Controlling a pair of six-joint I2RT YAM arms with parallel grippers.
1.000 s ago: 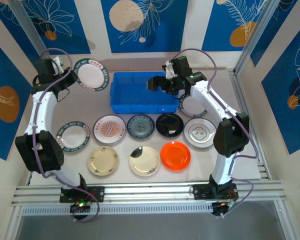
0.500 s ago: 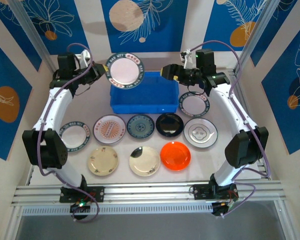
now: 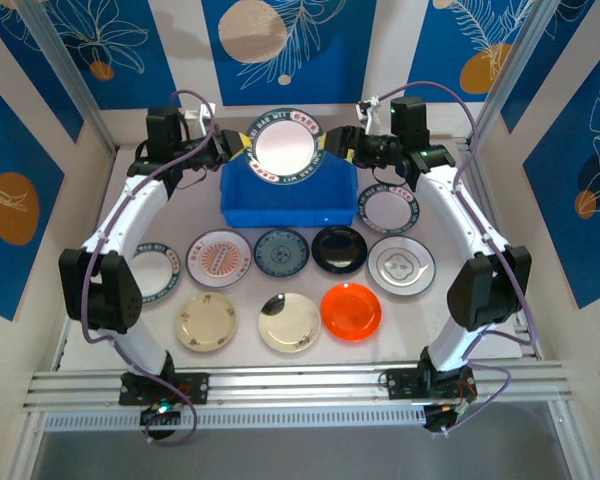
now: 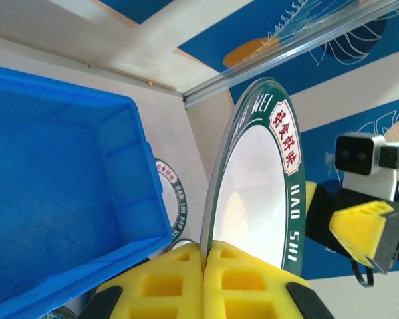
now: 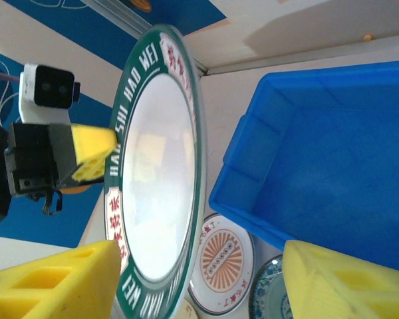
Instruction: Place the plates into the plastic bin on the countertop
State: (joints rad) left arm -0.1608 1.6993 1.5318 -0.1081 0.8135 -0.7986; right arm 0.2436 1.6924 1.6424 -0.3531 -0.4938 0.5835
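nearest me, the orange plate [image 3: 351, 310] and its neighbours sat untouched on the countertop [image 3: 405, 325]. the black plate [image 3: 340, 249] and its row behind them were untouched too. beyond them the blue bin [image 3: 288, 195] showed only bare floor where i could see in.

the change was above it. a second before, the left gripper [image 3: 232, 148] had held the green-rimmed plate [image 3: 287, 146] out to the bin's left. now the plate hung in the air over the bin's far side, with the left jaws clamped together on its rim. the right gripper [image 3: 332, 148] had swung up from the bin to the plate's opposite rim. its jaws stood apart on either side of that rim, narrowing but not yet gripping.

i judged this a hand-over, or a two-handed steadying, before the first plate went in. every other plate remained to do.
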